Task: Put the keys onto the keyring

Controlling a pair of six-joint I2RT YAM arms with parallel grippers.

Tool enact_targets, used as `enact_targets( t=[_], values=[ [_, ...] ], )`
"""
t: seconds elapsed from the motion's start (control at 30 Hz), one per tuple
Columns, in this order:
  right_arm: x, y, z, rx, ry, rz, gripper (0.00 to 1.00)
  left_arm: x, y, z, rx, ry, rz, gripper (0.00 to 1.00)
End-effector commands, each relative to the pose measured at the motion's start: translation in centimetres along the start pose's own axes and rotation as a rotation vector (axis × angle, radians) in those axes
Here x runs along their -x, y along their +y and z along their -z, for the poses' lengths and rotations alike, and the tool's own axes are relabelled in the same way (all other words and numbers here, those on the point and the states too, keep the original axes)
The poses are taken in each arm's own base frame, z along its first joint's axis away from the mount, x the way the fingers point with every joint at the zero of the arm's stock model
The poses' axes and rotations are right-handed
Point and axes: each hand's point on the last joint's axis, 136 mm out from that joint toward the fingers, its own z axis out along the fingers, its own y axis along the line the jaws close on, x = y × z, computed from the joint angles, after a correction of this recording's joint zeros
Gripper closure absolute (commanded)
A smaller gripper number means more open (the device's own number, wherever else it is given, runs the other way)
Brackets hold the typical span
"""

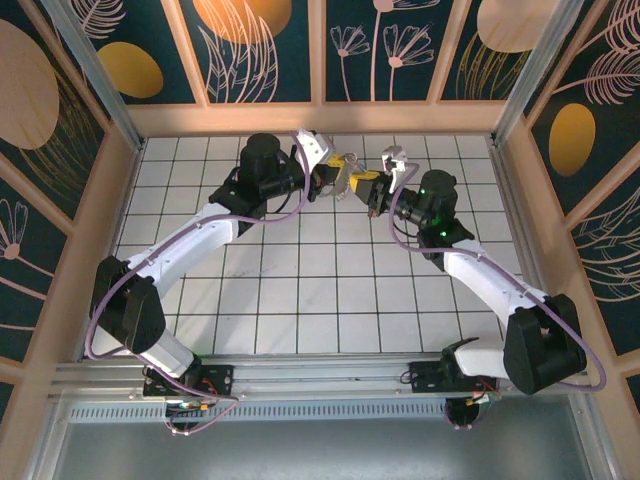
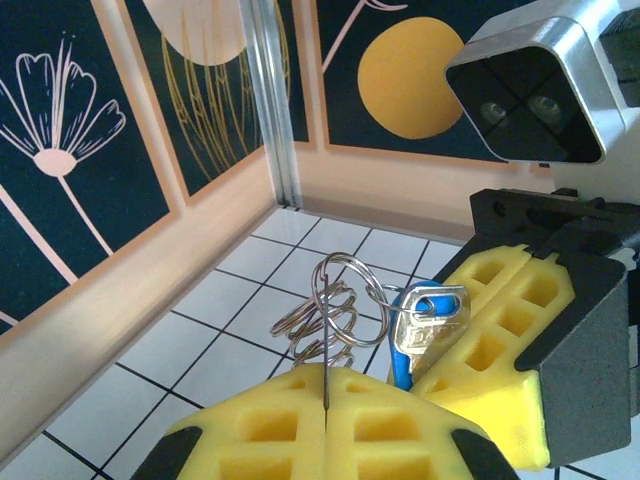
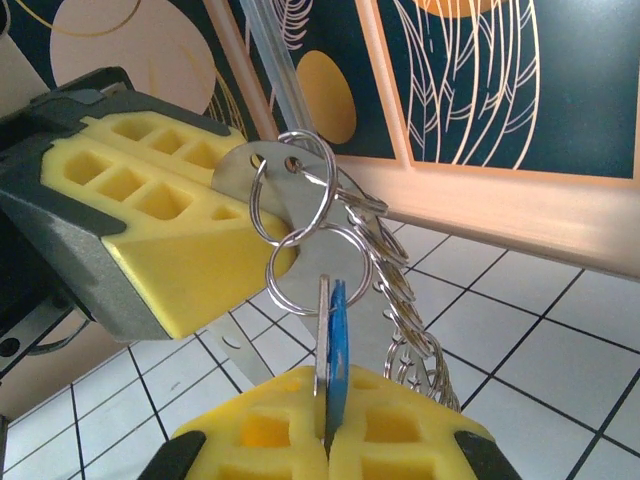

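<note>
Now, on your left, the left arm [image 1: 200,235] reaches across the white tiled table [image 1: 300,300] toward its far middle. Its jaws are pressed fully together on the keyring [image 3: 300,215]: the yellow pads [image 3: 170,210] pinch a flat silver tab with two holes, which shows edge-on as a thin line in the left wrist view. Linked silver rings hang from that tab, larger loops on top and a chain of smaller ones trailing down, all held above the tiles. Just right of them is the key [image 2: 428,330], blue and silver, with its upper end against one of the larger rings. You cannot tell from these views whether it has passed through that ring. Your right arm [image 1: 480,265] comes in from the other side, and its jaws are shut tight on the key, whose thin edge rises upright from between that arm's own pads [image 3: 400,435]. The two sets of jaws sit nearly tip to tip.
</note>
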Motion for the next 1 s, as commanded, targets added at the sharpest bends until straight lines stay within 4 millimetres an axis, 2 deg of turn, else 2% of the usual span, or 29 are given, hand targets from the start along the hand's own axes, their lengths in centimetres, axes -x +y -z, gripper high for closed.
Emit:
enact_targets(
  t=[0.0, 0.27, 0.47, 0.67, 0.97],
  values=[
    [1.7, 0.7, -0.4, 0.039, -0.019, 0.033, 1.00, 2.8, -0.6, 1.2, -0.012, -0.072, -0.056, 1.00],
    [2.3, 1.5, -1.6, 0.069, -0.010, 0.047, 1.00, 2.6, -0.9, 1.0, -0.037, -0.068, -0.050, 1.00],
    [2.3, 1.5, -1.8, 0.069, -0.006, 0.054, 1.00, 2.5, -1.0, 1.0, -0.038, -0.065, -0.050, 1.00],
    [1.9, 0.6, -0.9, 0.019, 0.000, 0.059, 1.00, 2.5, -0.8, 1.1, -0.031, -0.066, -0.055, 1.00],
    [2.7, -0.6, 0.3, -0.020, -0.010, 0.059, 1.00, 2.5, -1.0, 1.0, -0.040, -0.065, -0.058, 1.00]
  ],
)
